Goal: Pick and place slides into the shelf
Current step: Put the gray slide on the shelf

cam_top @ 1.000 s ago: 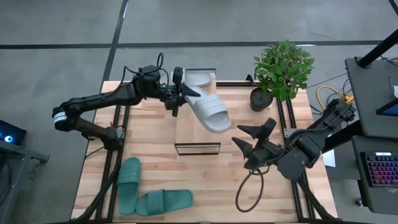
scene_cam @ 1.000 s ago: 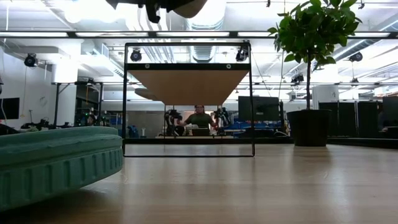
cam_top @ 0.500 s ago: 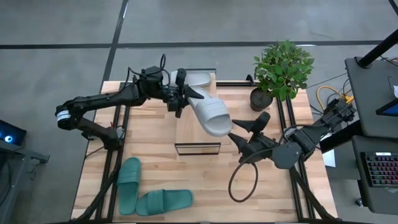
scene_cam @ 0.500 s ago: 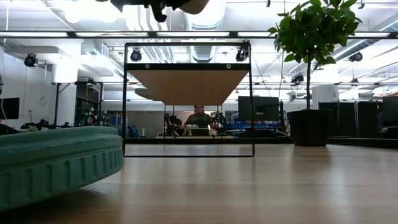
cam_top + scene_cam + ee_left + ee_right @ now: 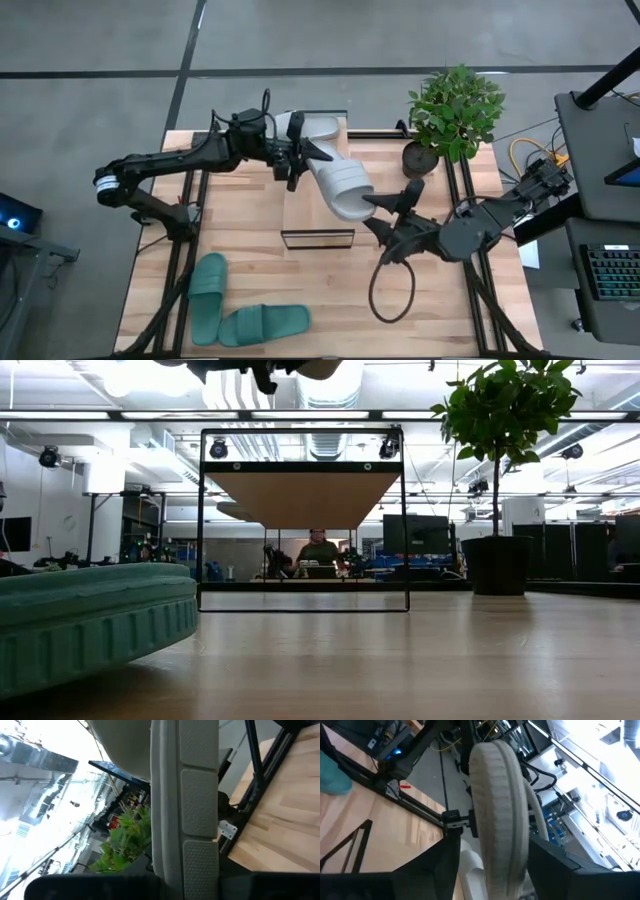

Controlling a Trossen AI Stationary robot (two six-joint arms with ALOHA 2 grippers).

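Left end effector is clamped on one end of a pale slide, holding it up in the air over the shelf, sole on edge; likely held high so the other arm can take it or so it clears the shelf top before placing. Right end effector sits at the slide's far end with fingers apart straddling it, one finger on each side in the right wrist view, not clamped yet; looks like a handover or two-arm steadying, judging by the approach. A second pale slide lies on the shelf top at its far end, partly under the left arm. Two teal slides sit on the surface near the front left corner, well apart from the shelf, one lying beside the other, not yet picked. Potted plant stands at the far right of the surface, near the right arm's path, possible snag. Task about a quarter done, maybe.
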